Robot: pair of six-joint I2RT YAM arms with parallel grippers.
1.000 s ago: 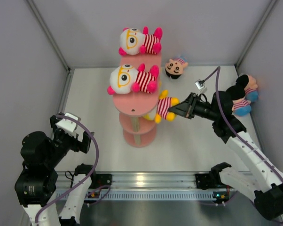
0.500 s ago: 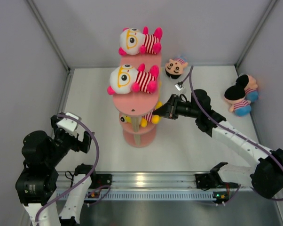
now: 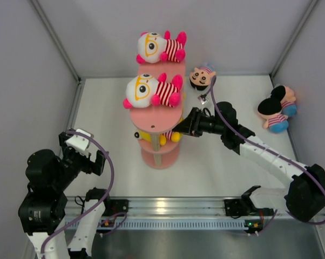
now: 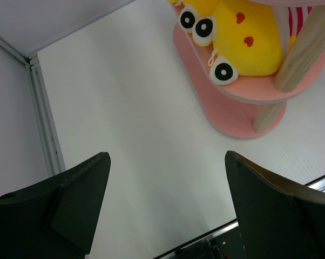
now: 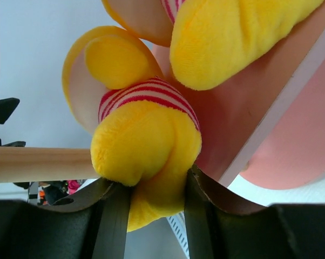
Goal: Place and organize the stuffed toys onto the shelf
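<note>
The salmon-pink shelf [image 3: 151, 117] stands mid-table. A white-faced doll with orange glasses [image 3: 160, 47] lies on its top tier and a second one [image 3: 151, 90] on the same tier. The yellow bear [image 3: 168, 136] lies on a lower tier, half hidden under the one above. My right gripper [image 3: 180, 128] reaches in from the right. In the right wrist view its jaws [image 5: 154, 194] pinch the bear's yellow limb [image 5: 146, 151], next to the shelf's edge [image 5: 249, 102]. My left gripper [image 4: 168, 205] hangs open over bare table, left of the shelf, with the bear's face [image 4: 243, 38] ahead.
A black-haired doll [image 3: 201, 77] lies on the table behind the shelf's right side. Two black-haired dolls lie by the right wall. A wooden post [image 5: 38, 164] runs just left of the right gripper. Grey walls close off three sides.
The right arm has swung left and carried the yellow bear from beside the shelf onto the lower tier, under the tier above. The left arm has not moved.
</note>
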